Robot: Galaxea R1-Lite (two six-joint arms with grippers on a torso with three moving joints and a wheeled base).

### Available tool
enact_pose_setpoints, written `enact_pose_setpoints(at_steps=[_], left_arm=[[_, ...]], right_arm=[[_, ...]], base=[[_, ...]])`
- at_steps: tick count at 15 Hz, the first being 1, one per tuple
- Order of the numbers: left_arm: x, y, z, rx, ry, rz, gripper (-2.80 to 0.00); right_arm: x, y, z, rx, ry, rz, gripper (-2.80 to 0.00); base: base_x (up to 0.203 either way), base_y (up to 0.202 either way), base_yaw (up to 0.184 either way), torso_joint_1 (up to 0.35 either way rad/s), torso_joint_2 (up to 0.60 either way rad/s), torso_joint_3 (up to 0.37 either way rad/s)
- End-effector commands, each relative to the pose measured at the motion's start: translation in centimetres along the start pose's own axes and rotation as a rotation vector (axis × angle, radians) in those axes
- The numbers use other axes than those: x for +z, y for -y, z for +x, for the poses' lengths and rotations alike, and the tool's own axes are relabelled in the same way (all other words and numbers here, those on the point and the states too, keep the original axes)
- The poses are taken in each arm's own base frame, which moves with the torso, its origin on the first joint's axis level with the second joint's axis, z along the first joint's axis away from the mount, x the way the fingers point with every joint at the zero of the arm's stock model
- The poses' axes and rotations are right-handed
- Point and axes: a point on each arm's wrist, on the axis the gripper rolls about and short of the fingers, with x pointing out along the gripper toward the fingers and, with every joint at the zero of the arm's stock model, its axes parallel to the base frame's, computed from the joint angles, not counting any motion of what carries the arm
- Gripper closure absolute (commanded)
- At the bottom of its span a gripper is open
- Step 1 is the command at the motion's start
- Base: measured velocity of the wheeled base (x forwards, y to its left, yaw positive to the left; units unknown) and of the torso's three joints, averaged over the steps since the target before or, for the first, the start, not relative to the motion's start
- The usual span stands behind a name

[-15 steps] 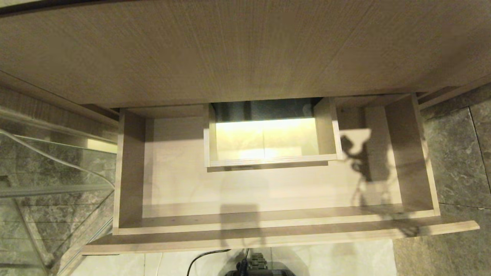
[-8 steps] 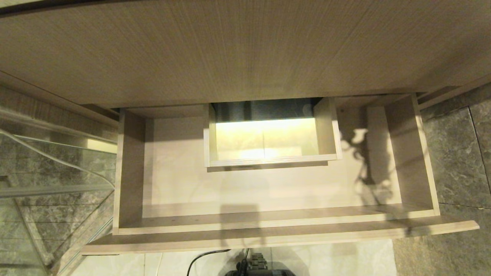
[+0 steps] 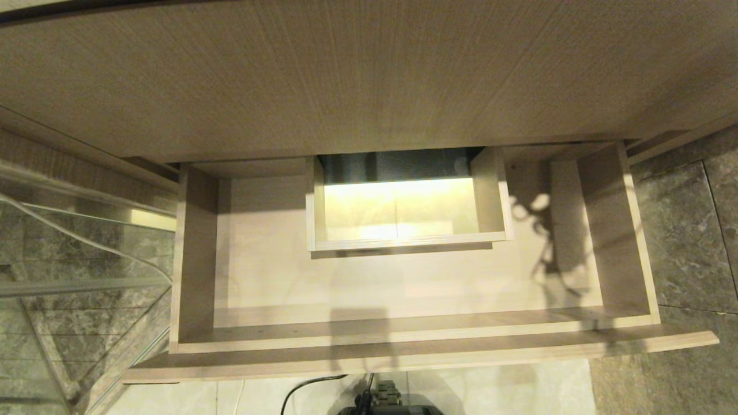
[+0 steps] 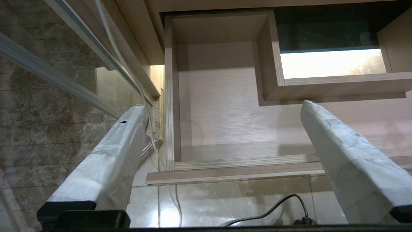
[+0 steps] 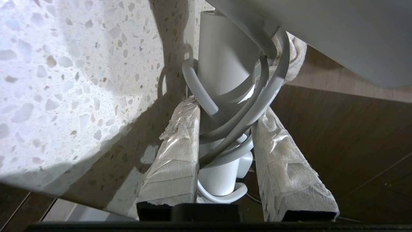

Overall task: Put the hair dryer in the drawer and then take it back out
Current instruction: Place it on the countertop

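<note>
White plastic hair dryer [image 5: 225,80], cord-wrapped, is clamped upright between the right gripper [image 5: 225,129] jaws above the speckled table [image 5: 64,80]; the beige wood-grain drawer [image 3: 403,334] is open below; left gripper [image 4: 222,109] jaws are spread, parked.

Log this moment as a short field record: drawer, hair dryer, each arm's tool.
drawer: wide light beige wood-grain drawer pulled open, nothing lying inside; boxed cut-out at mid-back
hair dryer: white hair dryer with its cord looped around it, over a speckled stone countertop, not in the drawer
right tool: fingers closed on the hair dryer's wrapped handle
left tool: open, empty, hanging above the drawer's left part
</note>
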Motion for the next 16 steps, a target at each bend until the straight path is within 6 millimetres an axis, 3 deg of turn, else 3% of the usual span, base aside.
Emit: enact_pose_setpoints(at_steps=[1, 16], left_arm=[[-1.1, 0.0, 0.1, 0.001, -0.038, -0.001, -2.80], [-1.1, 0.0, 0.1, 0.001, -0.038, 0.000, -2.80]], right_arm=[[0.0, 0.0, 0.4, -0.001, 0.001, 0.001, 0.00], [0.7, 2.4, -0.8, -0.165, 0.060, 0.037, 0.00]], base=[[0.000, 0.000, 0.000, 0.000, 0.00, 0.000], [0.000, 0.000, 0.000, 0.000, 0.00, 0.000]])
